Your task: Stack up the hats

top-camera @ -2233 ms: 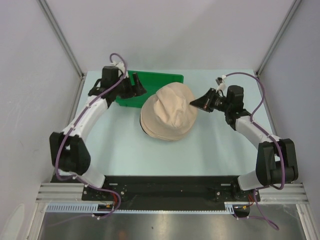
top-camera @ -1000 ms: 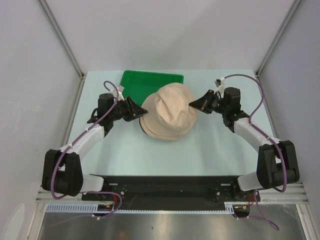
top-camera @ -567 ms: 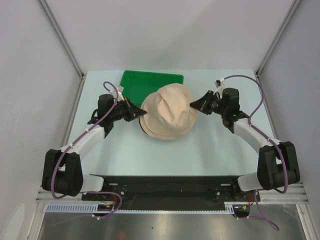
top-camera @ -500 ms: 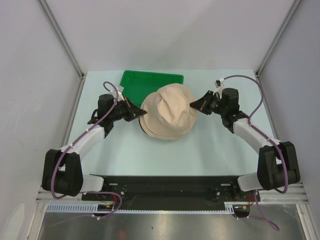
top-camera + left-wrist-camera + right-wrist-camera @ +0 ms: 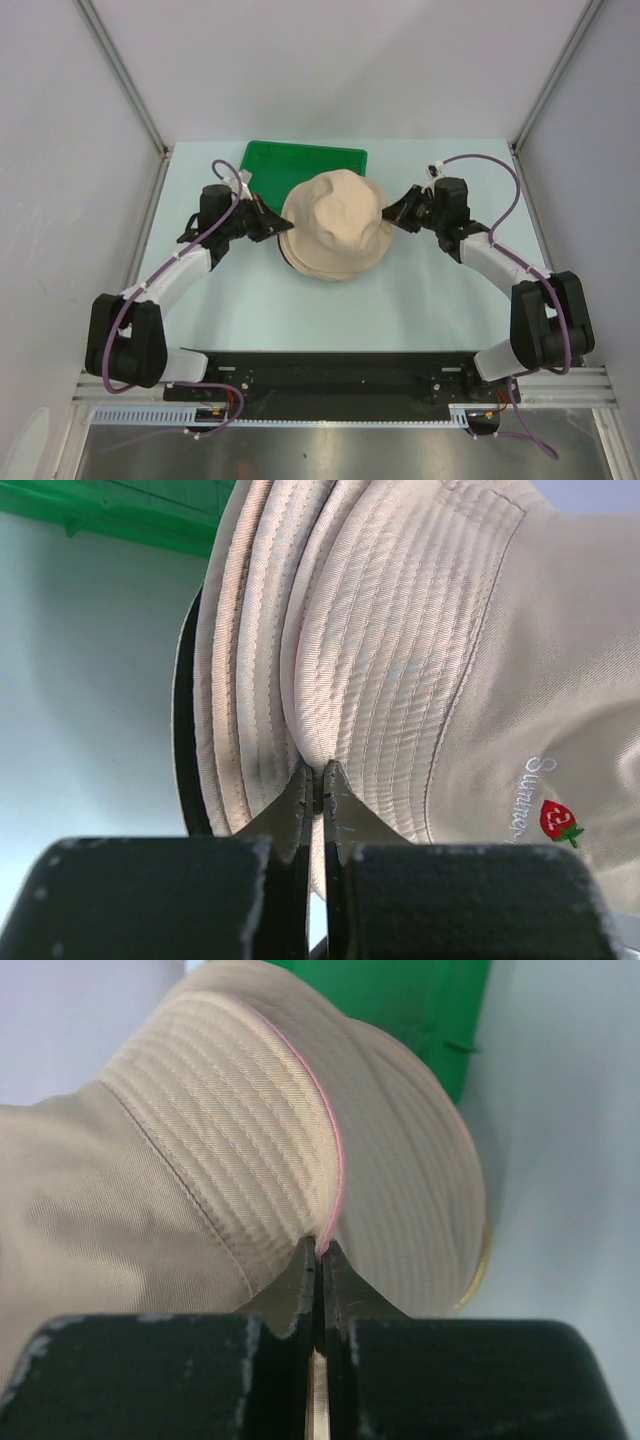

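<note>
A pile of beige hats [image 5: 336,238] sits mid-table, the top hat's crown [image 5: 338,215] domed above the layered brims. My left gripper [image 5: 277,228] is shut on the top hat's brim [image 5: 380,670] at the pile's left edge; lower brims [image 5: 225,680], one black-edged, lie beside it. My right gripper [image 5: 389,212] is shut on the same hat's pink-edged brim [image 5: 250,1120] at the right side. A strawberry logo [image 5: 558,820] shows on the crown in the left wrist view.
A green plastic tray [image 5: 305,160] lies behind the pile, partly covered by it, and shows as a green tray edge [image 5: 110,515] and a green tray corner [image 5: 440,1010] in the wrist views. A gold ring edge [image 5: 478,1272] peeks under the lowest brim. Grey walls enclose the table.
My left gripper closed onto the top hat's left brim. The right gripper shifted slightly toward the pile, and the crown stands about as high as before.
</note>
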